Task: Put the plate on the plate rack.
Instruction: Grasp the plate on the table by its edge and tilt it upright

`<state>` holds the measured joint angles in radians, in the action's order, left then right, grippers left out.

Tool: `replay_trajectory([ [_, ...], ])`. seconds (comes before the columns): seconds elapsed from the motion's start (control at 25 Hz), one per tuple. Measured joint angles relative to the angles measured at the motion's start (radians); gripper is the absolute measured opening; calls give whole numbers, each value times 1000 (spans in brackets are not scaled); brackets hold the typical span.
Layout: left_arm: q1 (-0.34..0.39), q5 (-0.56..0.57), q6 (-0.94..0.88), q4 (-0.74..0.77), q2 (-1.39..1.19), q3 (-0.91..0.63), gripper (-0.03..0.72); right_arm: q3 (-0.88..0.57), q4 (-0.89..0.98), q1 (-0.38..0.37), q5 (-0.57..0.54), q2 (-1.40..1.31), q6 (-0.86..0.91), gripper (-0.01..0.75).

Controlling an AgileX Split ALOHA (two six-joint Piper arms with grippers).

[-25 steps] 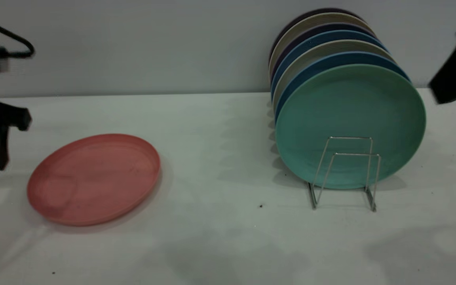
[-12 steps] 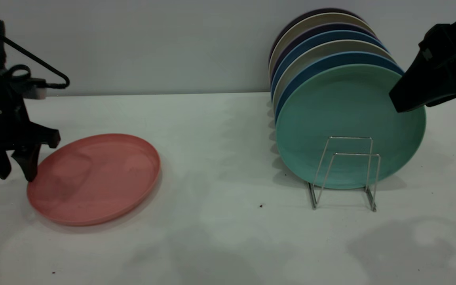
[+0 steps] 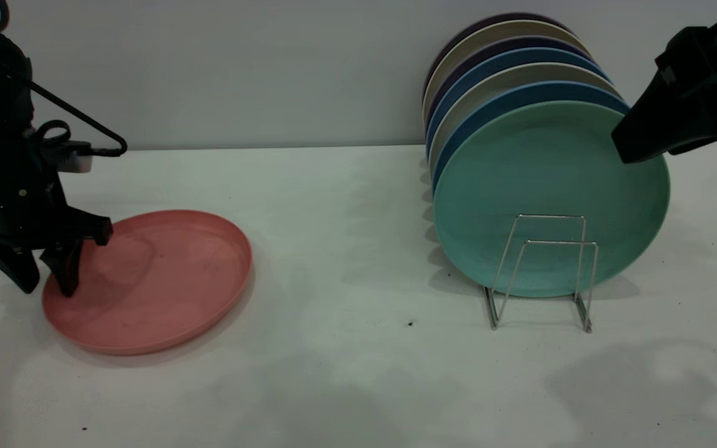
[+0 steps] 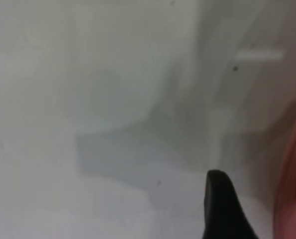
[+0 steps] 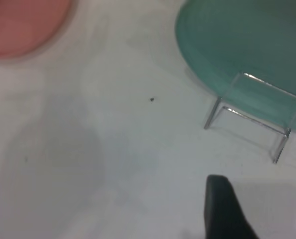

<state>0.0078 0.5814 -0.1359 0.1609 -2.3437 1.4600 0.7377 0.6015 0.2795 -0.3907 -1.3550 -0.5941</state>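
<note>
The salmon-pink plate [image 3: 159, 280] lies flat on the white table at the left; it also shows in the right wrist view [image 5: 23, 25] and at the edge of the left wrist view [image 4: 292, 194]. My left gripper [image 3: 44, 283] is open and low at the plate's left rim, with one finger over the plate and the other outside it; in the left wrist view it [image 4: 262, 211] straddles the rim. The wire plate rack [image 3: 542, 267] stands at the right, its front loops bare [image 5: 252, 112]. My right gripper [image 3: 629, 146] hangs high beside the rack's plates, open and empty [image 5: 264, 211].
A teal-green plate [image 3: 551, 180] stands upright in the rack, with several blue, beige and dark plates [image 3: 508, 68] behind it. A small dark speck [image 3: 410, 323] lies on the table [image 3: 346, 249] between plate and rack. A wall runs along the back.
My left gripper has moved right and down from the table's left edge to the pink plate's left rim. My right gripper has come in from the right.
</note>
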Motion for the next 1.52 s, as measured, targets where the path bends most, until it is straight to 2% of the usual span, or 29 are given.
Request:
replay_trajectory([
  [0.16, 0, -26, 14, -19, -4, 2, 417, 0, 3, 0, 4, 0, 0, 400],
  [0.28, 0, -29, 21, -24, -19, 5, 376, 0, 6, 0, 5, 0, 0, 400],
  [0.68, 0, -32, 33, -34, -41, 22, 143, 0, 7, 0, 5, 0, -1, 400],
  [0.96, 0, -30, 89, -34, -29, 22, 132, 0, 7, 0, 0, 0, -6, 400],
  [1.2, -17, -22, 180, -41, 20, 17, 61, 0, 8, 0, -33, 0, -35, 400],
  [1.52, -110, 12, 328, -37, 133, 11, 25, 0, 98, 0, -69, 0, -178, 400],
])
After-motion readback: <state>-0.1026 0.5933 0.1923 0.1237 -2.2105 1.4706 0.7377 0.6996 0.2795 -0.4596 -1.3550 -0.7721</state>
